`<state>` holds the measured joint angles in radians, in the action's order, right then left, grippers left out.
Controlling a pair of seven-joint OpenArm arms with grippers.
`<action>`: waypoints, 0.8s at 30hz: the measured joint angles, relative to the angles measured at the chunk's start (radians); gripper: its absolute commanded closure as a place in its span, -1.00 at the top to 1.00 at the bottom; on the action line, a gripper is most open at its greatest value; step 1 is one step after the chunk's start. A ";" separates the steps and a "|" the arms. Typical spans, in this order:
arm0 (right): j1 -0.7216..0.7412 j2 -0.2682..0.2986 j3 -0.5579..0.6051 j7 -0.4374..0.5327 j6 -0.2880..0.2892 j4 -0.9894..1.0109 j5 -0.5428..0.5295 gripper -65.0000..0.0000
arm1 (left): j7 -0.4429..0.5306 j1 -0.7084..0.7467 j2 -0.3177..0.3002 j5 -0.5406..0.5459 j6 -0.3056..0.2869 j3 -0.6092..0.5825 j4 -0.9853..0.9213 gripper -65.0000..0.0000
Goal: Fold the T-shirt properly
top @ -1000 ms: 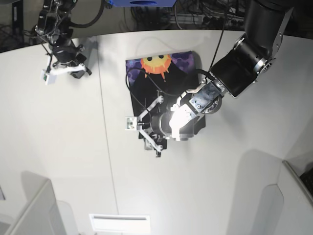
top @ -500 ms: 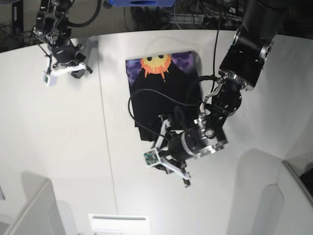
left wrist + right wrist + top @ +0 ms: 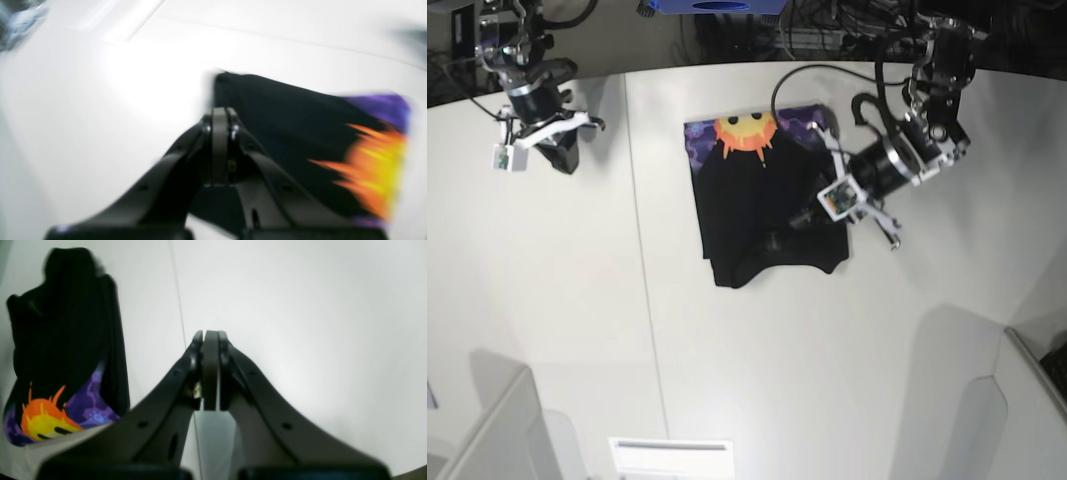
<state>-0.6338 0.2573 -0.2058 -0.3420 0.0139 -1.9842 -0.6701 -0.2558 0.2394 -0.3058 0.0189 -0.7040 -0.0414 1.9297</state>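
Base view: the left gripper (image 3: 864, 205) hangs just beside the right-hand edge of the T-shirt (image 3: 762, 210), with its jaws pressed fully together and nothing between them. In the left wrist view the two dark fingers (image 3: 218, 140) meet flush along their flat inner faces, and the cloth lies beyond them on the table (image 3: 100, 100); contact with the cloth cannot be confirmed. The right gripper (image 3: 539, 137) sits at the far corner of the table, well apart from the garment. Its jaws are likewise fully closed and empty.

The T-shirt lies flat near the middle of the table as a folded, roughly rectangular bundle. The upper surface is plain matte black fabric with soft creases along the lower edge. At the far end an orange-yellow sun face shows on a purple patterned ground. The table surface is smooth, pale and glossy, crossed by one thin seam line (image 3: 642, 260).
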 measured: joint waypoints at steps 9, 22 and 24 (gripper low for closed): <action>-0.125 -0.067 -0.050 0.100 0.268 -0.003 0.388 -1.00 | 0.223 0.303 -0.050 -0.011 0.000 0.084 0.000 -1.00; -0.282 -0.157 -0.216 0.024 0.481 0.002 0.600 -1.00 | 0.489 0.595 -0.048 -0.006 0.015 0.090 -0.208 -1.00; -0.299 -0.156 -0.216 -0.029 0.503 0.008 0.596 -1.00 | 0.531 0.629 -0.043 -0.003 0.016 0.090 -0.255 -1.00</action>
<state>-0.9325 0.1013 -0.4217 -0.3706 0.5167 -1.9762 -0.0742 0.2756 0.8680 -0.3492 0.0158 -0.6884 0.0490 1.6745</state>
